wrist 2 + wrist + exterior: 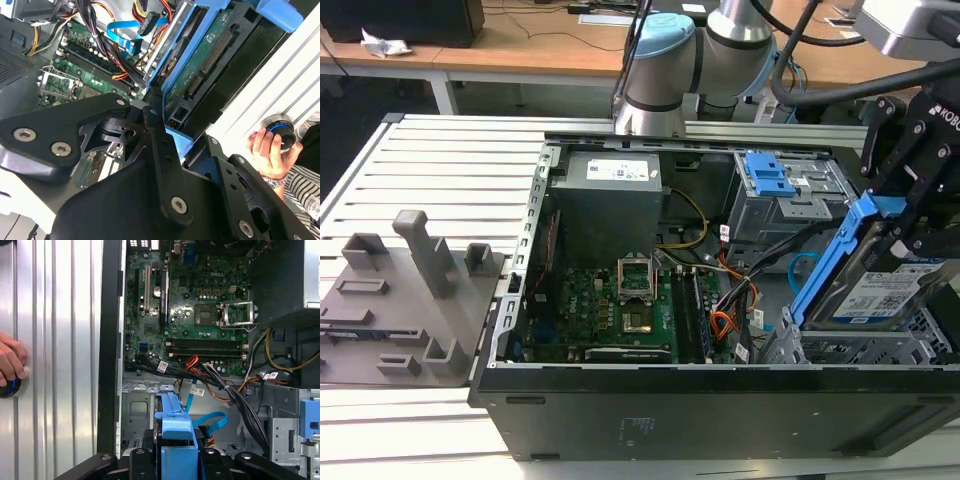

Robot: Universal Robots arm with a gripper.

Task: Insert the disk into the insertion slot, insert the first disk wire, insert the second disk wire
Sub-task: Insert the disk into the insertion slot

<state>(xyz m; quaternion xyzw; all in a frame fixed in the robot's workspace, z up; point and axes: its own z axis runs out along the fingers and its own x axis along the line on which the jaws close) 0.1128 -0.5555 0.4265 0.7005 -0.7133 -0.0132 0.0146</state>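
My gripper (902,222) is shut on the disk (885,295), gripping the bright blue carrier (832,262) at its raised end. The disk hangs tilted, white label facing sideways, with its low end just over the insertion slot (865,350), the perforated silver cage at the case's corner on the exterior view's right. The second wrist view shows the disk's green back (207,57) inside the carrier. The first disk wire (723,322) is a red and orange bundle lying loose on the case floor. The second disk wire (802,268), a light-blue loop (210,420), sits free beside the carrier (175,422).
The open case (650,400) lies on a slatted metal table (440,170), motherboard (610,305) up. A grey bay with a blue latch (768,175) stands behind the cage. Black cables (235,400) cross the floor. A person's hand (9,360) rests on a blue button (10,388). A grey fixture (410,290) sits beside the case.
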